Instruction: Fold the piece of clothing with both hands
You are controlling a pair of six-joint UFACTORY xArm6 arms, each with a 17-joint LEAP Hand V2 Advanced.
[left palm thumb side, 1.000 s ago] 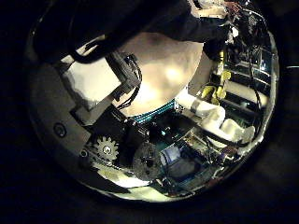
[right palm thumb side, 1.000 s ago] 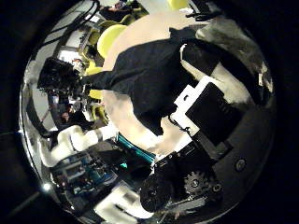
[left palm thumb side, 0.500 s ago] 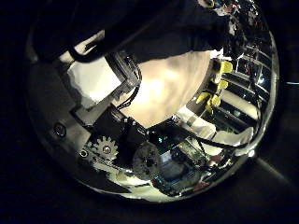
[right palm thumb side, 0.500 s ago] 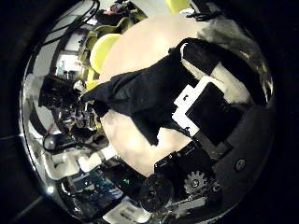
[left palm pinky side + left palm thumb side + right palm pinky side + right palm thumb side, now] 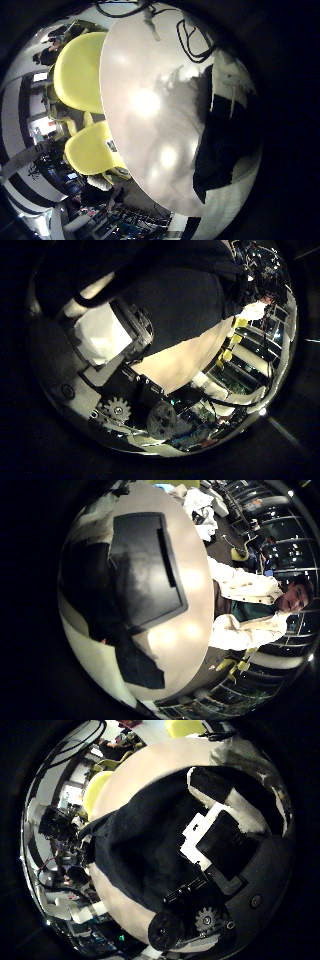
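The dark garment (image 5: 140, 570) lies spread on the round pale table (image 5: 190, 640) in the right little finger side palm view, beside a flat dark object, with a loose end trailing toward the table's rim. In the right thumb side palm view the garment (image 5: 135, 855) is close under the palm and runs up to my right hand's fingers (image 5: 215, 830), which curl on its edge. In the left thumb side palm view the garment (image 5: 175, 295) fills the space past my left hand's fingers (image 5: 110, 330), which grip its edge. The left little finger side palm view shows the garment (image 5: 215, 150) near the table's rim.
Two chairs (image 5: 80, 70) stand at the table's edge (image 5: 130, 120) in the left little finger side palm view. A thin cable (image 5: 190, 35) lies on the table's far part. A crumpled pale cloth (image 5: 205, 505) lies beyond the table's rim.
Both thumb side pictures have shifted, so both hands have moved. The garment, already spread over the table before, now fills more of both views and lies wider over the table.
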